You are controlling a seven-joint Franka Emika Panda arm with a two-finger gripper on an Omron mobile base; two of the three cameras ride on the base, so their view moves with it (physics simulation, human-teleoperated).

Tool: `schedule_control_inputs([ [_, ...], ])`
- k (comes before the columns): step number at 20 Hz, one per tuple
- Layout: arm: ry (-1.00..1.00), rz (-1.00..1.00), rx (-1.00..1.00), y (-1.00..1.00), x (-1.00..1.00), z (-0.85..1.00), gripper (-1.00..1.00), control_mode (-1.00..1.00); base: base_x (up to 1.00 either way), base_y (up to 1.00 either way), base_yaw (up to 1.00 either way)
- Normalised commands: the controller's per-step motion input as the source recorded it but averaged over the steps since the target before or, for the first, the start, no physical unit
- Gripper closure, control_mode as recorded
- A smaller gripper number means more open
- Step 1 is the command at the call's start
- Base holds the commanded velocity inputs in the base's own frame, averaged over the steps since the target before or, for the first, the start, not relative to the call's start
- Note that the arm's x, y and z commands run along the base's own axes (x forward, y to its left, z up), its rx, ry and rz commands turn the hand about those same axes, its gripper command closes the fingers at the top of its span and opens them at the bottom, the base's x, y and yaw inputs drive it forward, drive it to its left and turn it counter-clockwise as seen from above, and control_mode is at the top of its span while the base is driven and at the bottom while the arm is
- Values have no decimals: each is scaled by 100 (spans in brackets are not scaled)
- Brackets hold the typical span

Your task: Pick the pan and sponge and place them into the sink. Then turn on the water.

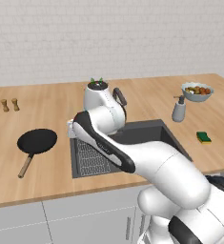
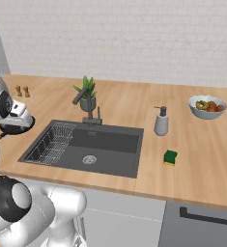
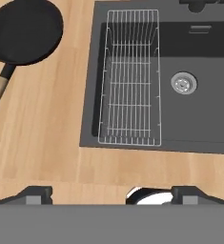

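The black pan (image 1: 37, 141) with its light wooden handle (image 1: 25, 166) lies on the counter left of the sink (image 1: 147, 131). In the hand view the pan (image 3: 25, 31) is at the upper left and the wire rack (image 3: 130, 76) and drain (image 3: 183, 83) lie ahead. My gripper (image 3: 112, 195) hangs open and holds nothing, above the counter's front strip by the sink's (image 3: 199, 119) left end. The green and yellow sponge (image 1: 204, 137) (image 2: 170, 157) rests on the counter right of the sink (image 2: 110, 142). Behind the basin stands the dark faucet (image 2: 89, 103), with no water visible.
A soap dispenser (image 2: 161, 121) stands behind the sink's right corner, with a bowl of fruit (image 2: 208, 106) further right. A potted plant (image 2: 87, 94) sits behind the faucet. Two small wooden shakers (image 1: 10, 105) stand at the far left of the counter.
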Motion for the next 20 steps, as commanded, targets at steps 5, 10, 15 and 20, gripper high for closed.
schedule_control_inputs([
  [5,2,-6,-5,89,0,-4,-100,-100,0,0,0],
  [10,7,-11,-6,77,18,-31,-100,-100,0,0,0],
  [15,10,-6,0,55,29,-34,-100,-100,0,0,0],
  [20,10,-1,0,56,37,-36,-100,-100,0,0,0],
])
